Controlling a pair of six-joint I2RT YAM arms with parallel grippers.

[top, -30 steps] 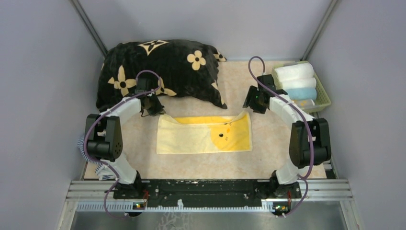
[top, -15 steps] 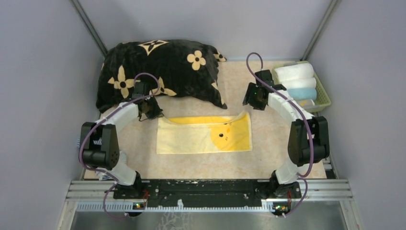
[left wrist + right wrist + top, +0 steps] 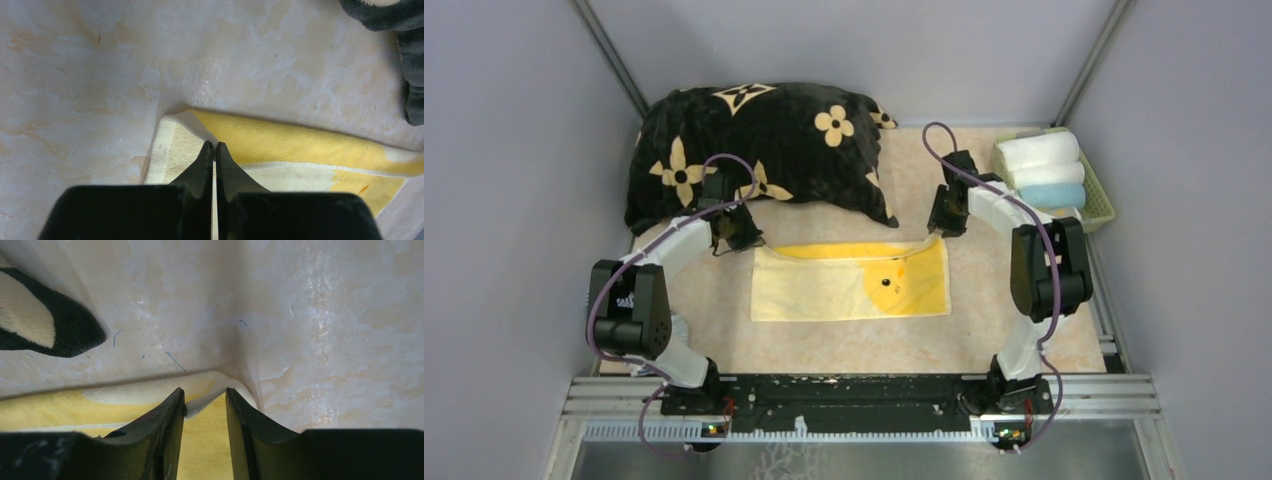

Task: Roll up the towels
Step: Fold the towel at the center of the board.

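Note:
A yellow towel (image 3: pixel 849 282) with a chick print lies flat in the middle of the table. My left gripper (image 3: pixel 749 238) is at its far-left corner. In the left wrist view the left gripper (image 3: pixel 215 145) is shut, pinching the raised fold of the yellow towel (image 3: pixel 300 145). My right gripper (image 3: pixel 939 228) is at the far-right corner. In the right wrist view the right gripper (image 3: pixel 205 392) has its jaws still apart, astride the curled-up corner of the yellow towel (image 3: pixel 205 440). A rolled light blue towel (image 3: pixel 1056 195) lies in the basket.
The big black cushion (image 3: pixel 754 150) with cream flowers lies just beyond the towel's far edge, close to both grippers. A green basket (image 3: pixel 1102 205) at the far right holds rolled white towels (image 3: pixel 1036 150) too. Grey walls close in on both sides.
The left gripper has shut on the towel's far-left corner. The right gripper has moved down onto the far-right corner, and its jaws have narrowed.

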